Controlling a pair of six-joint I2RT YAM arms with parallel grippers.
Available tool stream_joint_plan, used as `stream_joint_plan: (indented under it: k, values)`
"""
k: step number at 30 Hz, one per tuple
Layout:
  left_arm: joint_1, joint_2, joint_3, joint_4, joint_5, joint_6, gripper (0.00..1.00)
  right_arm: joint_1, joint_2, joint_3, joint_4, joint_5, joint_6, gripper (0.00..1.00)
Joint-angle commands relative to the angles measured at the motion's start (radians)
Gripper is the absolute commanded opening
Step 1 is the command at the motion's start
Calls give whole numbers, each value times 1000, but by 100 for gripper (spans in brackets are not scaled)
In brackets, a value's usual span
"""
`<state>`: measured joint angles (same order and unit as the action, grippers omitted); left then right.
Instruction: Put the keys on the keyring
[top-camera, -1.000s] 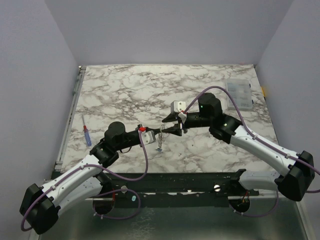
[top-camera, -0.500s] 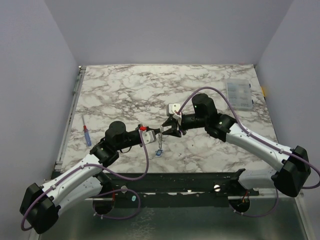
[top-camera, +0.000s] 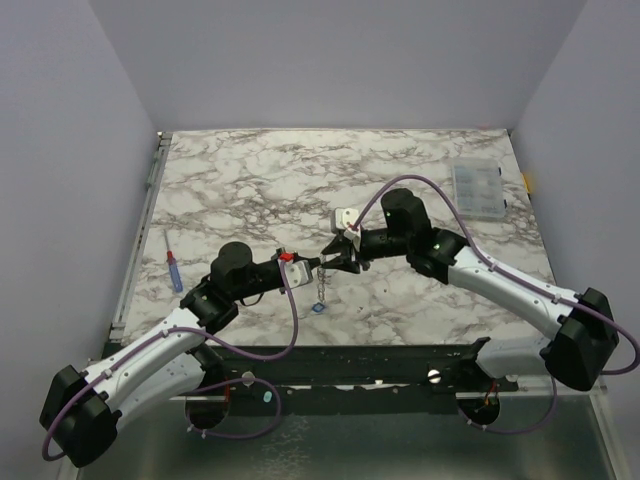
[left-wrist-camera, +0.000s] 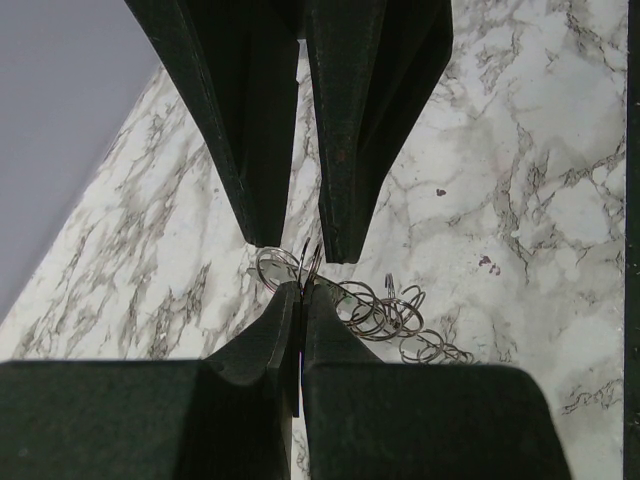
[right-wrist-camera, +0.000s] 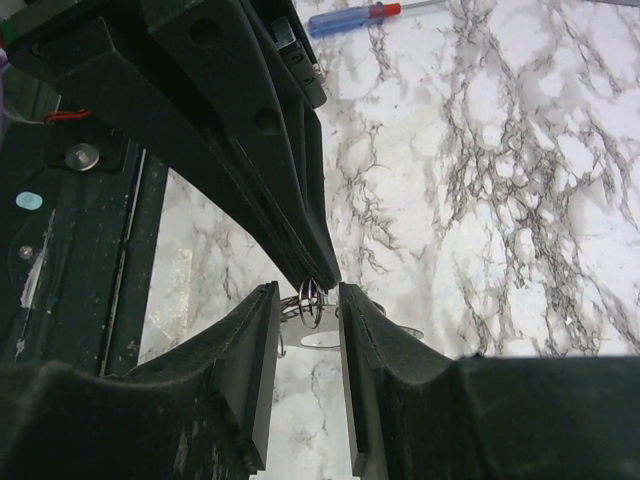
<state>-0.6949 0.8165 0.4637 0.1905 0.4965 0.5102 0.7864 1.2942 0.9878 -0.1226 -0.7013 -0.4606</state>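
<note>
Both arms meet nose to nose over the middle of the marble table (top-camera: 240, 180), right at the keyring (left-wrist-camera: 283, 266). The left arm (top-camera: 170, 340) stretches up from its base at the near left corner, forearm low and nearly level, wrist pointing right toward the ring. The left gripper (left-wrist-camera: 301, 290) has its fingers (left-wrist-camera: 270, 330) pressed flat together, pinching the wire of the keyring at their very tips and holding it off the tabletop. The right arm (top-camera: 500, 285) comes in from the near right corner, elbow lifted, wrist bent back to the left so that it faces the ring from the opposite side. The right gripper (right-wrist-camera: 308, 292) has its fingers (right-wrist-camera: 255, 350) parted with a narrow gap, one tip on either side of the ring; whether they touch the wire I cannot tell. From the ring a short link chain (top-camera: 322, 283) hangs straight down, and a blue key (top-camera: 317, 308) shows at its lower end, just below the ring; from here I can't say whether it rests on the marble. A blue-and-red screwdriver (top-camera: 173, 270) lies well to the left of the keyring, near the table's left edge. A clear compartment box (top-camera: 478, 190) sits well apart to the right of the keyring and farther back.
</note>
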Motion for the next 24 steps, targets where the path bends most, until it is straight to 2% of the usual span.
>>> stream_joint_plan:
  k: [1,10,15,24]
  values:
    - [2,-2,32,19,0,-4,0,8,21,-14,26,-32,6,37]
    - [3,-4,32,18,2,-5,0,16,26,-17,29,-26,2,29]
    - [2,-5,32,19,1,-5,0,17,35,-19,37,-29,4,19]
    - [2,-8,30,19,4,-6,0,19,45,-18,46,-24,3,18]
